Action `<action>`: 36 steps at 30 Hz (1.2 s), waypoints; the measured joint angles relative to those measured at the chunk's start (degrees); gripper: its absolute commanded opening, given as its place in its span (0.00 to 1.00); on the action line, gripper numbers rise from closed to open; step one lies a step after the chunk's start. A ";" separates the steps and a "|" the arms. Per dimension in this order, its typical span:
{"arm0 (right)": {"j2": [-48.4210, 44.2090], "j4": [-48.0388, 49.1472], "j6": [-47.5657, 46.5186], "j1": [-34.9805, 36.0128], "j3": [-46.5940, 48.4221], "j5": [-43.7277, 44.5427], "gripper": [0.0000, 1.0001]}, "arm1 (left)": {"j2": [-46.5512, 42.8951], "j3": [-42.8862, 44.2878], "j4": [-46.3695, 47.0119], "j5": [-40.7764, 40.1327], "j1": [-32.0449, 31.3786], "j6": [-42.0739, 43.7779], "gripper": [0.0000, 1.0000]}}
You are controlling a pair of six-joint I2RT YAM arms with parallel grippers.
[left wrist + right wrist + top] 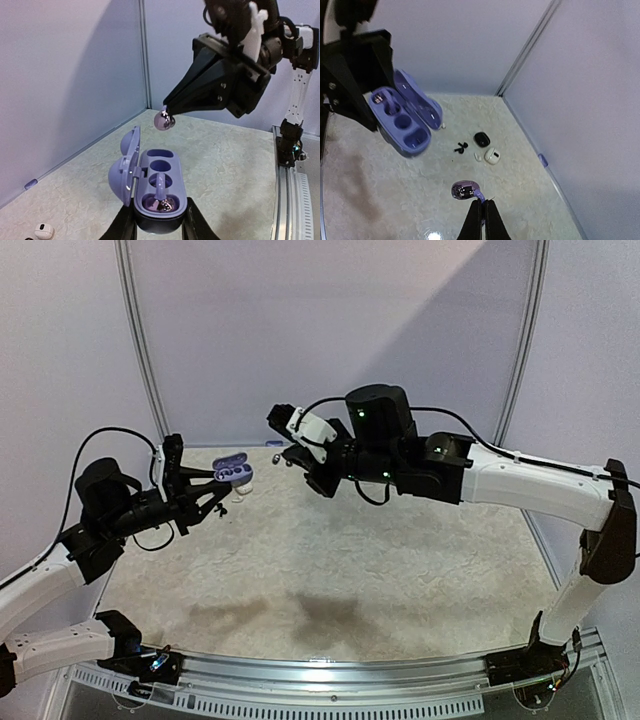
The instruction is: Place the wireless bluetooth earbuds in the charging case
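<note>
My left gripper [159, 226] is shut on the base of a lilac charging case [160, 182], held off the table with its lid swung open to the left. One shiny purple earbud [161, 203] sits in the case's near socket, while the far sockets are empty. My right gripper [167, 107] is shut on the stem of a second silvery-purple earbud [164, 120], which hangs just above and beyond the case's far end. In the right wrist view that earbud [465, 190] sticks out from the fingertips, and the case [402, 120] lies up to the left. From above, the case [232, 470] is at the back left.
On the table under the arms lie a black case [481, 139], a white case [492, 156], a loose white bud [478, 157] and small black buds [460, 147]. Grey walls meet in a corner close behind them. The table's metal rail [292, 190] runs along the front.
</note>
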 measured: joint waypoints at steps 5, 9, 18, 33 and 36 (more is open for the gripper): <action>-1.46 3.74 -7.08 4.20 1.11 0.22 0.00 | 0.00 0.81 -0.22 3.96 0.00 2.12 0.00; -1.46 4.74 -11.26 6.03 1.97 -0.76 0.00 | 0.04 1.55 -0.39 5.60 0.00 3.02 0.00; -0.42 4.68 -16.57 6.78 4.22 -1.05 0.00 | 0.26 1.95 -0.92 7.74 0.00 3.56 0.00; 2.05 3.10 -17.84 6.78 4.76 -1.92 0.00 | 0.55 2.32 -1.14 7.89 0.00 2.49 0.00; 2.34 2.99 -17.79 6.78 4.76 -1.84 0.00 | 0.83 2.32 -1.14 7.80 0.00 2.29 0.00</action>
